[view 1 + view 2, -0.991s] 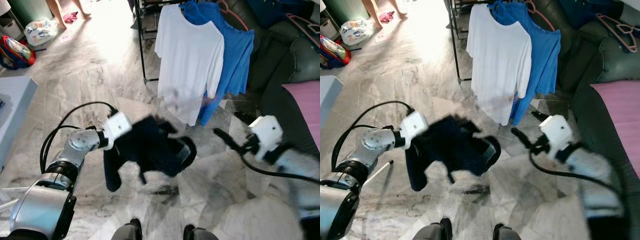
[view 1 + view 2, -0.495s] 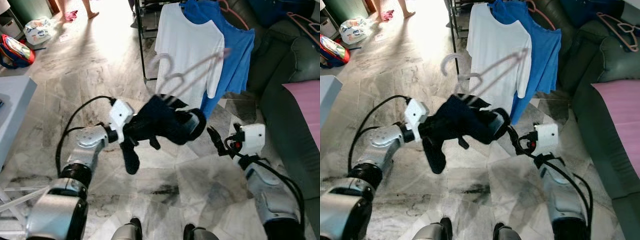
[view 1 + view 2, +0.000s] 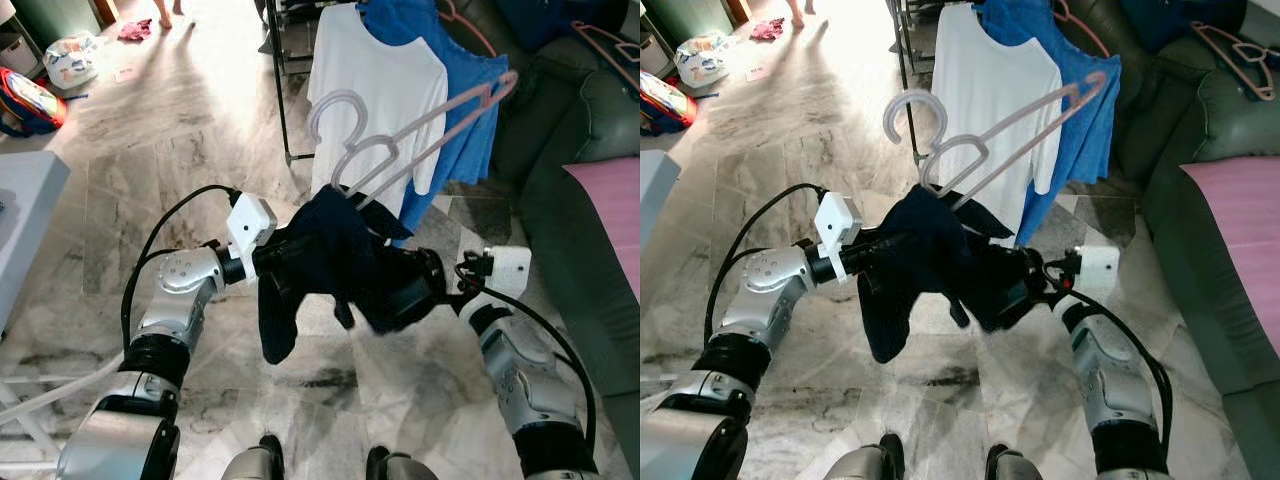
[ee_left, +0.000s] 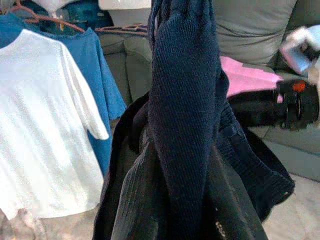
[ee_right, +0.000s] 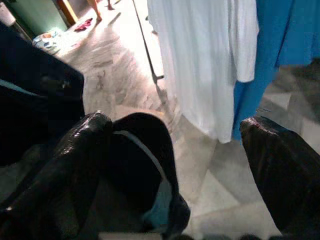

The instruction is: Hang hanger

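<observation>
A dark navy garment [image 3: 330, 255] hangs from my left gripper [image 3: 298, 255], which is shut on it and buried in the cloth. A pale pink hanger [image 3: 340, 96] sticks up out of the garment, hook uppermost and tilted, in front of the white T-shirt [image 3: 375, 100]. My right gripper [image 3: 428, 290] is at the garment's right side. In the right wrist view its black fingers [image 5: 75, 165] stand wide apart, open, with the garment's collar [image 5: 145, 160] between them. In the left wrist view the navy knit [image 4: 185, 110] hangs close in front.
A black clothes rack [image 3: 283, 110] straight ahead carries the white T-shirt and a blue one [image 3: 470, 110]. A dark green sofa [image 3: 590, 130] with a pink cloth [image 3: 610, 210] and pink hangers [image 3: 605, 45] is on the right. A white table [image 3: 25, 200] and bags [image 3: 30, 100] are on the left.
My left arm has lifted the garment and the hanger higher and toward the rack. My right gripper has come in from the right and now reaches into the garment's side.
</observation>
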{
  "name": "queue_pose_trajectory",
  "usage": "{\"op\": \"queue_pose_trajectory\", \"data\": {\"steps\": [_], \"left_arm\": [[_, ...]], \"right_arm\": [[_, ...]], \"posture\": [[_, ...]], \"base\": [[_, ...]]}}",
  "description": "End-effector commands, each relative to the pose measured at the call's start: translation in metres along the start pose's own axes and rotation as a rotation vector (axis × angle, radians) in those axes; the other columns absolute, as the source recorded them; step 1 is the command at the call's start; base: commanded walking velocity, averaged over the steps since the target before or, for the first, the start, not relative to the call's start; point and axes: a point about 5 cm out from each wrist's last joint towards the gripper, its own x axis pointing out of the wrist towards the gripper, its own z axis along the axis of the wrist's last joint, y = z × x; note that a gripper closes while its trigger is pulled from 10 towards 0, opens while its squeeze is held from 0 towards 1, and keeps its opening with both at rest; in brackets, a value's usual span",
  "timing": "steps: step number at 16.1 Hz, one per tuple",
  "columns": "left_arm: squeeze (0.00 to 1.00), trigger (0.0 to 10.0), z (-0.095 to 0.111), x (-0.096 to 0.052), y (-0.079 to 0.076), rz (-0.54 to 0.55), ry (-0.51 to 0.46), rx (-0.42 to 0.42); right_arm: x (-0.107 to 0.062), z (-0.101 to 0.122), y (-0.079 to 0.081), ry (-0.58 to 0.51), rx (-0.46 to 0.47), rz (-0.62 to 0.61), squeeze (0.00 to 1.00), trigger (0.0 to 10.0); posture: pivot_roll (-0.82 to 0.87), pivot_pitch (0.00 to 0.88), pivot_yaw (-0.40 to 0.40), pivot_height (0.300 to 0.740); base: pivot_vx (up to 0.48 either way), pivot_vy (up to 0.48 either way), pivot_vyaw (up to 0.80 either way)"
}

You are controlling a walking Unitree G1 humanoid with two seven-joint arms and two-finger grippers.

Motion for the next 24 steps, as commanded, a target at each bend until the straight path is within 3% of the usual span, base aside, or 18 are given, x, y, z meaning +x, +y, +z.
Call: {"op": "queue_pose_trajectory", "data": {"steps": [1,2,3,4,12,19,20,22,24], "left_arm": [[0.0,0.0,0.011,0.001,0.0,-0.015,-0.045,0.021],[0.0,0.0,0.013,0.003,-0.001,-0.02,-0.056,0.021],[0.0,0.0,0.016,0.003,-0.001,-0.022,-0.06,0.023],[0.0,0.0,0.018,0.004,-0.001,-0.023,-0.065,0.025],[0.0,0.0,0.035,0.004,0.003,-0.006,-0.112,0.023],[0.0,0.0,0.047,0.005,0.0,-0.031,-0.161,0.005],[0.0,0.0,0.05,0.006,0.0,-0.035,-0.174,0.001],[0.0,0.0,0.054,0.006,0.0,-0.04,-0.19,-0.003],[0.0,0.0,0.056,0.006,0.0,-0.038,-0.198,-0.01]], "right_arm": [[0.0,-0.007,0.002,0.031,0.044,0.019,1.0,10.0],[0.001,-0.01,0.006,0.043,0.053,0.036,1.0,10.0],[0.001,-0.013,0.009,0.053,0.073,0.055,0.13,10.0],[0.002,-0.015,0.013,0.064,0.091,0.074,0.0,10.0],[0.005,-0.024,0.013,0.113,0.154,0.076,0.0,10.0],[0.009,-0.042,0.009,0.205,0.272,-0.018,0.0,10.0],[0.009,-0.044,0.006,0.217,0.293,-0.048,0.0,0.0],[0.011,-0.043,-0.002,0.203,0.362,-0.101,0.0,0.0],[0.011,-0.043,-0.004,0.203,0.366,-0.104,0.0,0.0]], "posture": [[-0.03,0.222,0.045,0.74],[-0.03,0.222,0.045,0.74],[-0.03,0.221,0.044,0.74],[-0.03,0.221,0.042,0.74],[-0.02,0.213,0.03,0.74],[-0.02,0.214,0.028,0.74],[-0.01,0.212,0.029,0.74],[-0.01,0.211,0.029,0.74],[-0.01,0.211,0.03,0.74]], "base": [[0.0,0.0,0.0],[0.0,0.0,0.0],[0.0,0.0,0.0],[0.0,0.0,0.0],[0.0,0.0,0.0],[0.0,0.0,0.0],[0.0,0.0,0.0],[0.0,0.0,0.0],[0.0,0.0,0.0]]}}
